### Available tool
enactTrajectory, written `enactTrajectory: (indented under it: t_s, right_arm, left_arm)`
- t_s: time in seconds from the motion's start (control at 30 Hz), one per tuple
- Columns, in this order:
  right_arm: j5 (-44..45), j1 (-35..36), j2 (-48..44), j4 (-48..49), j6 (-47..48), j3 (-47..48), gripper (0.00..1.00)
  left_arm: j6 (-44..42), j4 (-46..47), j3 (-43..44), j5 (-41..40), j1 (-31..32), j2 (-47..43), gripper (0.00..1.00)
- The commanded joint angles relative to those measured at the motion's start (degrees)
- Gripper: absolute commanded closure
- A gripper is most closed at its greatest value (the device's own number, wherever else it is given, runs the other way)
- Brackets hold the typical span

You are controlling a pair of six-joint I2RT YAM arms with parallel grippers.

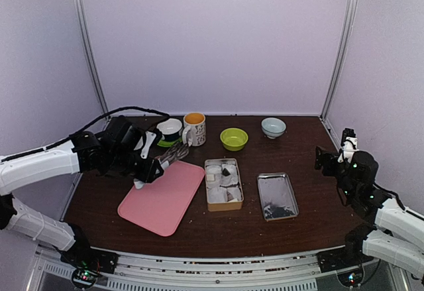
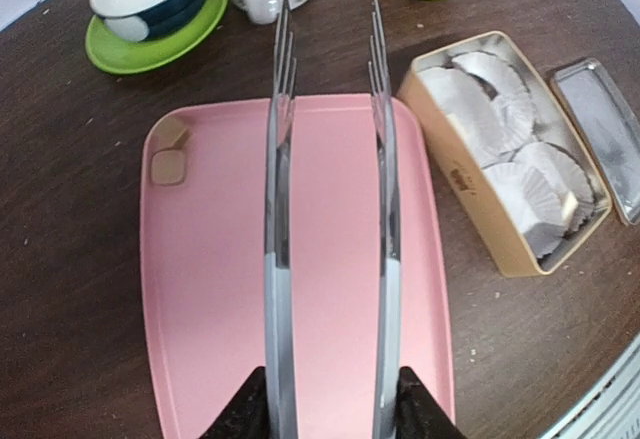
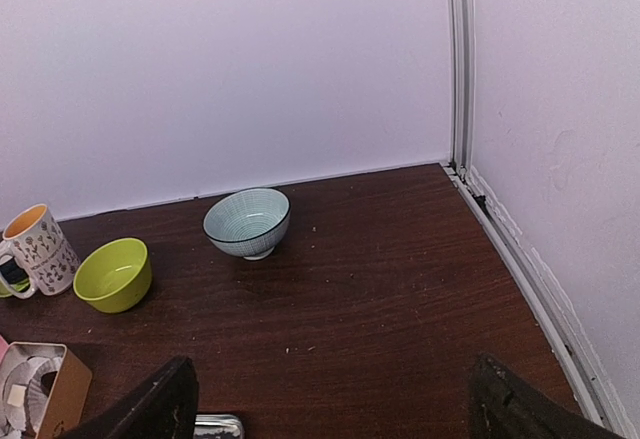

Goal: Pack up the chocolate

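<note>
**Chocolate lies left of the tongs, not between them**

Start at the far left corner of the pink board (image 2: pixel 330 209). The chocolate (image 2: pixel 168 166), two small tan lumps with one just behind the other, rests there close to the board's edge. Your tongs (image 2: pixel 278 209) run lengthwise above the board's middle, with the tips spread and pointing to its far end. Both lumps therefore lie outside the left prong, off to its side and a little short of the tips. The fingers (image 2: pixel 250 414) of the left gripper (image 2: pixel 332 411) pinch the tongs from outside, at the handle end. You will likely need to swing the tips leftward before squeezing. Just right of the board stands the tin (image 2: pixel 462 177), lined with white paper cups (image 2: pixel 460 99), and its lid (image 2: pixel 600 129) lies beyond. Well to the right of the board, the right gripper (image 3: pixel 338 404) hovers with its fingers spread wide and holds nothing. The left arm is plainly the nearer one.
</note>
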State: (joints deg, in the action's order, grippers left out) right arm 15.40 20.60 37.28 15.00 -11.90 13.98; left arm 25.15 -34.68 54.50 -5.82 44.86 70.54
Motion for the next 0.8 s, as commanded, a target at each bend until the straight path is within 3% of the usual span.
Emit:
enactTrajectory:
  t_s: [0.0,0.33,0.5,0.77]
  right_arm:
    - [-0.3,-0.2,-0.3,-0.1,0.5,0.5,0.07]
    - [-0.2,-0.2,0.0,-0.1,0.5,0.5,0.07]
    - [-0.1,-0.2,0.0,0.0,0.5,0.6,0.07]
    - [-0.2,-0.2,-0.2,-0.1,0.5,0.5,0.07]
  left_arm:
    - [3.4,-0.8,-2.5,-3.6,-3.7,-2.7,0.61]
    - [2.7,-2.3,-3.1,-7.0,-8.0,0.5,0.59]
    - [1.6,0.0,-2.8,-6.7,-9.3,3.2,0.54]
    - [0.3,3.9,-1.2,-3.7,-11.5,9.3,0.54]
